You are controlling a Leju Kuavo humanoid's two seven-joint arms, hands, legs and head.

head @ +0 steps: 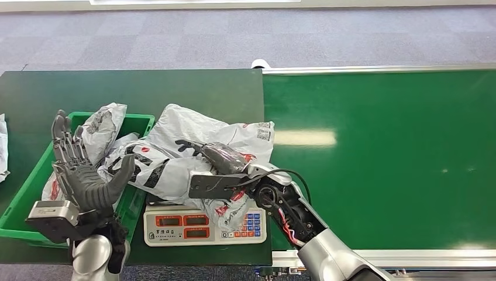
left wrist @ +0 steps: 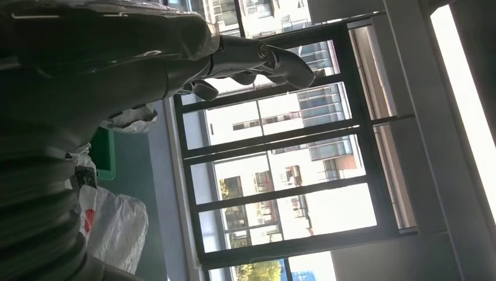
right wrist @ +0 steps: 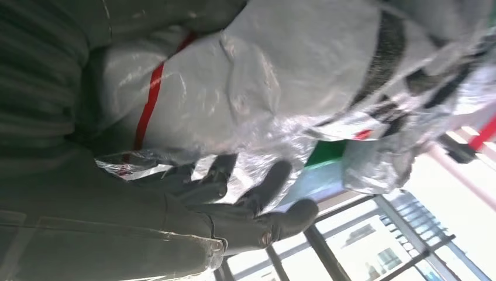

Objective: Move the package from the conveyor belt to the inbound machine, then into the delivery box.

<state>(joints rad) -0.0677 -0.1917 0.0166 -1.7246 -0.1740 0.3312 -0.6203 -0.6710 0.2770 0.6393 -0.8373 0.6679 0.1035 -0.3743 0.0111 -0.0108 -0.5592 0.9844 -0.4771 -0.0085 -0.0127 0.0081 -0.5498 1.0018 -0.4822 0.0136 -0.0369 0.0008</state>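
Observation:
A crumpled white plastic package (head: 187, 137) with red and black print lies on the inbound machine, a white scale (head: 205, 227) with red displays. My right hand (head: 219, 157) rests on top of the package, fingers stretched out over it and not closed around it. In the right wrist view the right hand (right wrist: 234, 205) lies with spread fingers against the package (right wrist: 281, 76). My left hand (head: 79, 170) is raised, open and holding nothing, over the near left part of the green delivery box (head: 23, 202). The left wrist view shows the left hand (left wrist: 117, 52) with nothing in it.
The green box holds other white packages (head: 105, 126). The green conveyor belt (head: 380, 152) runs to the right of the dark table (head: 146, 88). Another white bag (head: 3, 146) shows at the left edge. Grey carpet lies beyond.

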